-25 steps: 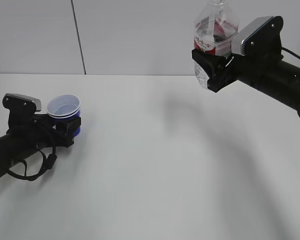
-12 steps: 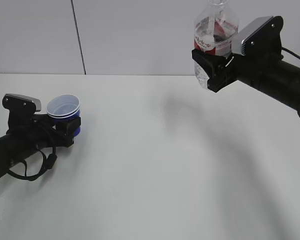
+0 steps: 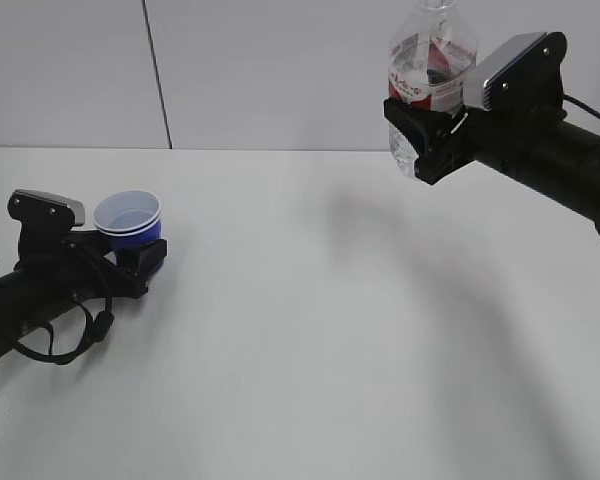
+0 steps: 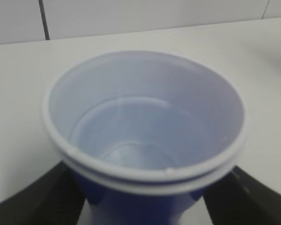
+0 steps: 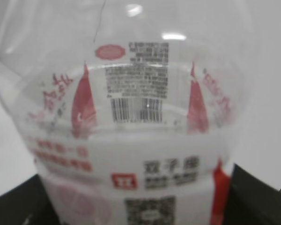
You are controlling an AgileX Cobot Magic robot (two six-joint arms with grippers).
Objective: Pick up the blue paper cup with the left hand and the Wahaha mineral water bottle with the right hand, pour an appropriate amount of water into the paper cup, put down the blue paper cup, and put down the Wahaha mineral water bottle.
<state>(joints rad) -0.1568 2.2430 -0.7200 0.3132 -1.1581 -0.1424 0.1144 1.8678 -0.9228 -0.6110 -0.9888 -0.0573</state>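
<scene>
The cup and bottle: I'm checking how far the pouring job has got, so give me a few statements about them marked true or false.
1. The blue cup stands upright on the table. True.
2. The cup has water in it. True; the left wrist view shows a shallow pool.
3. The bottle lies on the table. False; the right gripper holds it upright in the air.
4. The cup sits at the right of the table. False; it is at the left, by the left gripper.
5. The bottle's label is green. False; it is red and white.
</scene>
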